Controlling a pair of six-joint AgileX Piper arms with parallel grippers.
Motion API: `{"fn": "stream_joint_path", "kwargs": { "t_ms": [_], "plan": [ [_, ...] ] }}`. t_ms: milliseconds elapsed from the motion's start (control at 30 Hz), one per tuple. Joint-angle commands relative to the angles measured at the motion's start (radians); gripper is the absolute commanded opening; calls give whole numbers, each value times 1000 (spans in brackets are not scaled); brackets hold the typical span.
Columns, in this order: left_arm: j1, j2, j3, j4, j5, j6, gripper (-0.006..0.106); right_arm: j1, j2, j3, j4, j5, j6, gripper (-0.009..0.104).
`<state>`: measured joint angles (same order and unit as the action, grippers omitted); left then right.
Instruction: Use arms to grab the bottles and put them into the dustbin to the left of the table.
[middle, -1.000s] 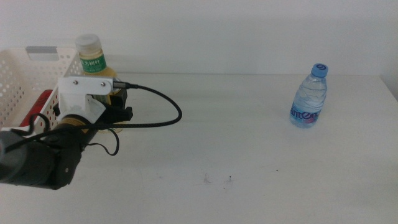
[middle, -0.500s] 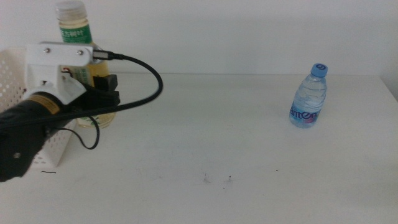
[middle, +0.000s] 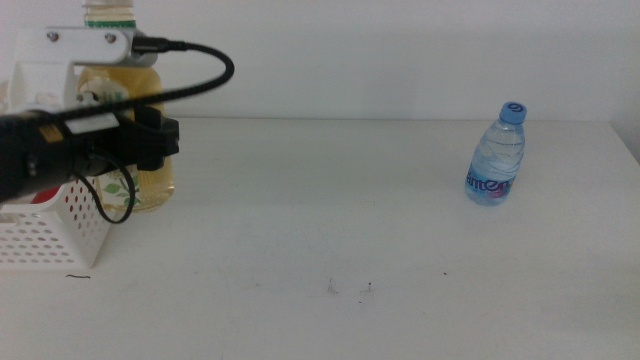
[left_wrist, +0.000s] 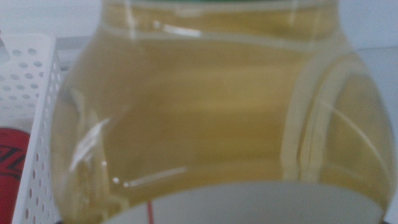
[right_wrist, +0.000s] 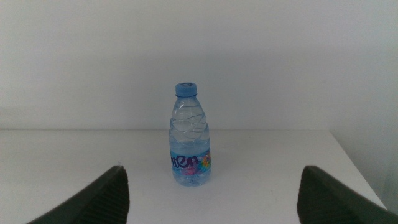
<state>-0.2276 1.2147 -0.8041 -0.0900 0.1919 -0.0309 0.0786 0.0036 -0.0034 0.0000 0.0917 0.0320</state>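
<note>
My left gripper (middle: 150, 140) is shut on the yellow-drink bottle (middle: 152, 185), holding it upright above the table beside the dustbin's right wall. In the left wrist view the bottle's yellow body (left_wrist: 217, 112) fills the picture and hides the jaws. The dustbin (middle: 40, 235), a white perforated basket, stands at the table's left edge with the red can (left_wrist: 11, 168) lying inside it. The small clear water bottle (middle: 497, 155) with a blue cap stands upright at the far right. My right gripper (right_wrist: 214, 186) is open and faces this water bottle (right_wrist: 189, 140) from a distance, outside the middle view.
A thick black cable (middle: 200, 70) loops over the left arm's white housing (middle: 70, 45). The white table (middle: 330, 220) carries a few tiny dark specks near its front middle. A white wall rises behind the table.
The left arm has lifted the yellow-drink bottle and carried it left, from beside the dustbin's corner up toward its right wall. The water bottle has not moved.
</note>
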Motion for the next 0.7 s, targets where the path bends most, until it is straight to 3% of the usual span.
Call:
{"fn": "stream_joint_path", "kwargs": {
  "t_ms": [0, 267, 667],
  "plan": [
    [-2, -23, -60, -17, 7, -8, -1, 0, -4, 3, -6, -8, -4, 93],
    [8, -6, -263, -17, 297, 60, -1, 0, -4, 3, -6, -8, -4, 93],
    [198, 133, -524, -41, 638, 187, -1, 0, -4, 3, -6, -8, -4, 93]
  ]
}}
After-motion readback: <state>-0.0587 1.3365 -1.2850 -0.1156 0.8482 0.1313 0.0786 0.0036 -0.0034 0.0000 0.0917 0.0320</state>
